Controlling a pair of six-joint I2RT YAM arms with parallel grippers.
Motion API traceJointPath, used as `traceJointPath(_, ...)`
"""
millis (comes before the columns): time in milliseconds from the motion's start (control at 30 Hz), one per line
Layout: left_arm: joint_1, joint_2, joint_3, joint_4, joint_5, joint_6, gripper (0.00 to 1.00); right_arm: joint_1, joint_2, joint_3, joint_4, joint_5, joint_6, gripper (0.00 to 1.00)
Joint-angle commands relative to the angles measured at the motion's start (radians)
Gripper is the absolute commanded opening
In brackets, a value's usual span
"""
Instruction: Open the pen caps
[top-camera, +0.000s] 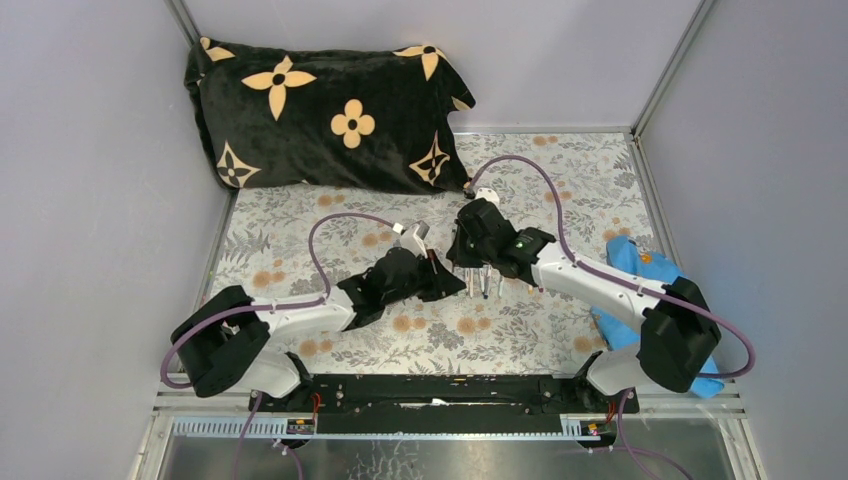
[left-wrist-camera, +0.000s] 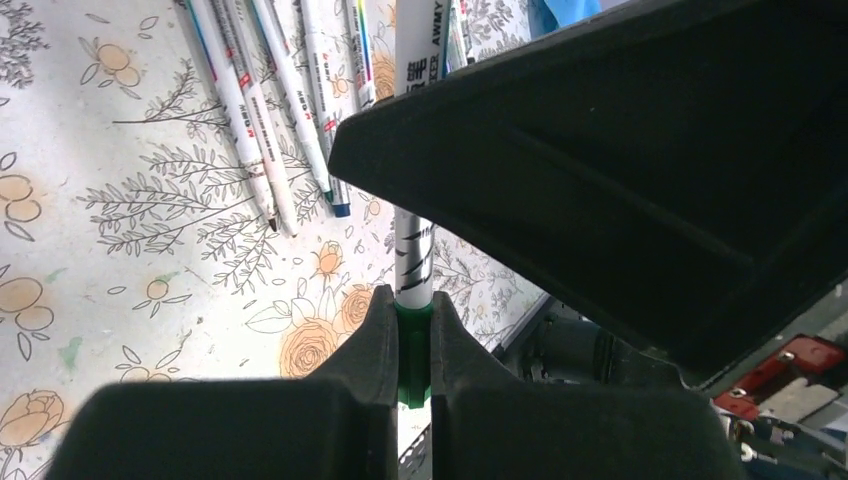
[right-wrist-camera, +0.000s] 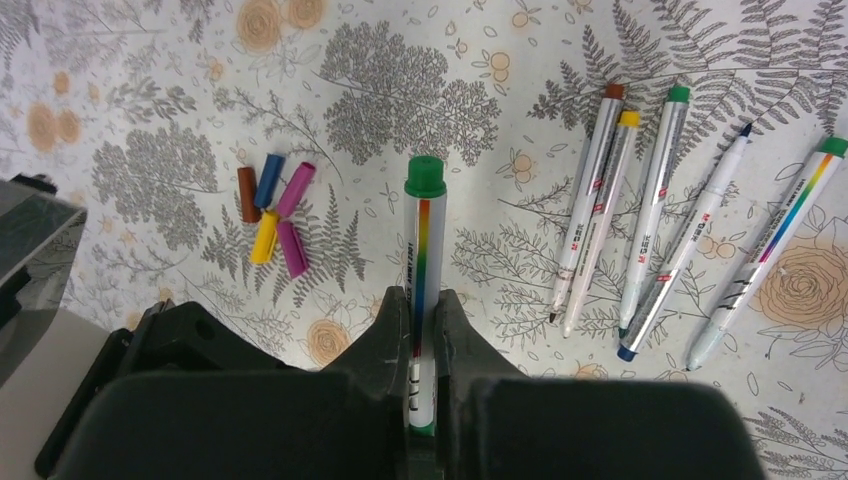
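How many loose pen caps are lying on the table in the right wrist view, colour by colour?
brown cap: 1
blue cap: 1
yellow cap: 1
magenta-purple caps: 2
Total: 5

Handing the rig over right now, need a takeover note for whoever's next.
Left hand: shut on the near green end of the rainbow-striped pen.
Right hand: shut on that pen's barrel; the green piece at its far end is the tail plug.
Things: five loose caps piled on the table, five other pens lying beside them.
Done: five caps off.
Left: the held pen; check the lying pens for remaining caps.
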Motion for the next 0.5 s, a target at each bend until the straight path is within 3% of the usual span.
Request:
traceJointPath(0, -0.094, -0.019, -0.075, 0.007, -0.060, -0.062, 0.00, -0.071, 0.040, 0.126, 0.079, 0.148, -0.050, 0.00)
traceJointPath(333, -0.179, 0.014, -0.102, -0.041, -0.194, -0.103, 0.00, -0.153, 0.075, 0.245, 0.063, 0.111, -0.077, 0.00)
traceJointPath(467, -0.178, -0.018, 0.021, -0.281, -0.389, -0.084, 0.00, -0.166, 0.056, 0.181, 0.028, 0.125, -0.119, 0.00)
